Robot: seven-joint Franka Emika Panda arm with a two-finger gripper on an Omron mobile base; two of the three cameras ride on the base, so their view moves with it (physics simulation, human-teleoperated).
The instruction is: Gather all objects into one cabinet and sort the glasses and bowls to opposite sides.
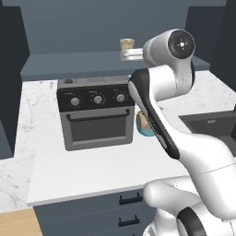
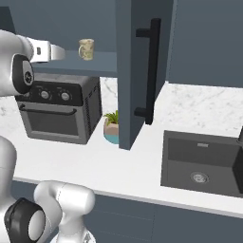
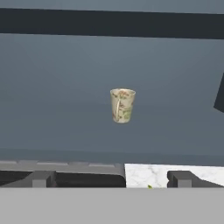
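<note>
Cup (image 3: 122,105) upright on shelf (image 3: 65,127), mouth up.

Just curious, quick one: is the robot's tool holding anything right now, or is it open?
Tool: open and empty, its tips spread wide, pointed at the cup standing on the shelf.

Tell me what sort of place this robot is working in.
A kitchen, rendered rather than real. A toaster oven stands on a white marble counter, a dark sink is set into it, and a speckled cup stands on a slate-blue shelf above.
</note>
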